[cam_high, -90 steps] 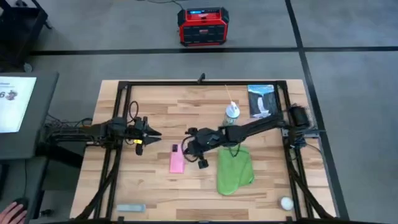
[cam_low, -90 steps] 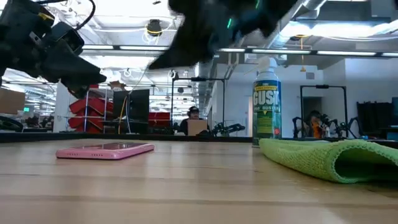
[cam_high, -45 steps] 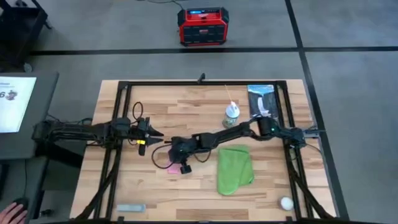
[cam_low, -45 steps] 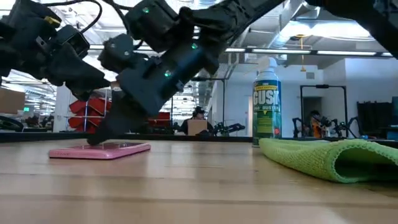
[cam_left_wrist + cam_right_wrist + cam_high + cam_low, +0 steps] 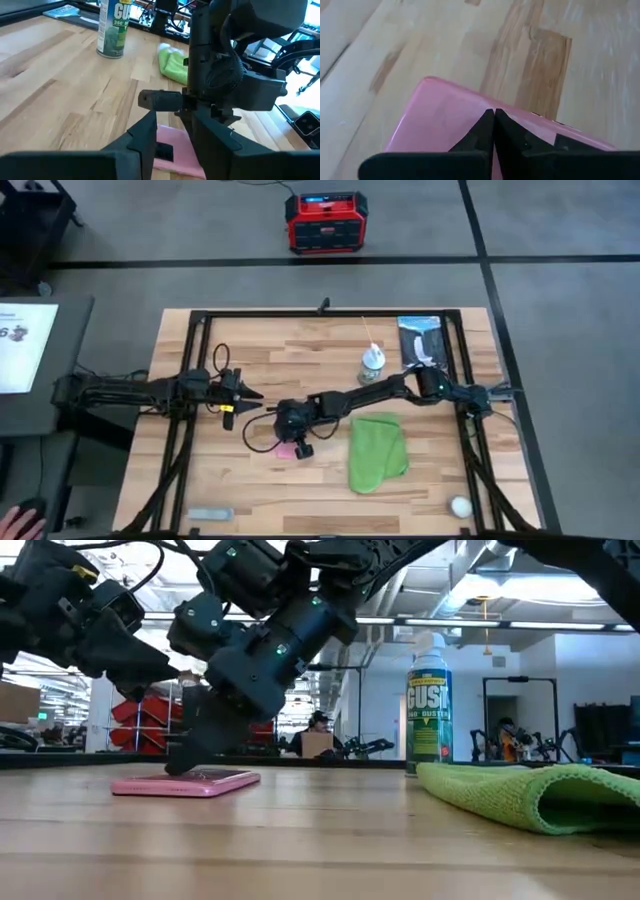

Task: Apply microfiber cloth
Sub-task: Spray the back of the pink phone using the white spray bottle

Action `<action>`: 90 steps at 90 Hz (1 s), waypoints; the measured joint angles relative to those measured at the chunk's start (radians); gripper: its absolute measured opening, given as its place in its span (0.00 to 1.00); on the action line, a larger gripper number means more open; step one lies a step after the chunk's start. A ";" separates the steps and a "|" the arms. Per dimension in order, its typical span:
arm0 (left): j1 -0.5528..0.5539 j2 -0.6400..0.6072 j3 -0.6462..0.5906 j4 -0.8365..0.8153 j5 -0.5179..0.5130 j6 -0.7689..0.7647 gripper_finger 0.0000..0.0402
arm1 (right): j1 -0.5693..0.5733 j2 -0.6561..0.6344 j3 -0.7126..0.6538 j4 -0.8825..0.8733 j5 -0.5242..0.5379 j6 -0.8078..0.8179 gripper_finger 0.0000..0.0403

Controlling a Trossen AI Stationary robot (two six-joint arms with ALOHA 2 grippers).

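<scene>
Pale wood table, workshop behind. Right gripper, fingers together, apparently presses on the pink phone; green cloth lies apart toward the right edge.

Microfiber cloth: bright green, soft fabric, plain. Lies flat on wooden table, right of centre, toward front edge. Long shape, folded over; fold shows as thick rounded edge in low view. Surface little wrinkled. Nothing touching it, nothing on top. Left wrist view shows only small part.
</scene>
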 joint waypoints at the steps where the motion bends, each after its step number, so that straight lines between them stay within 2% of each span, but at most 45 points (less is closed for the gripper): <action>1: 0.000 0.000 0.000 0.000 0.000 0.000 0.27 | 0.000 0.000 0.000 -0.003 0.000 0.000 0.00; 55: 0.000 0.000 0.000 -0.005 0.000 -0.018 0.27 | 0.000 -0.007 -0.060 -0.029 0.004 0.003 0.00; 90: 0.000 0.000 0.000 -0.005 0.000 -0.026 0.27 | 0.008 -0.032 -0.059 -0.147 0.036 0.003 0.00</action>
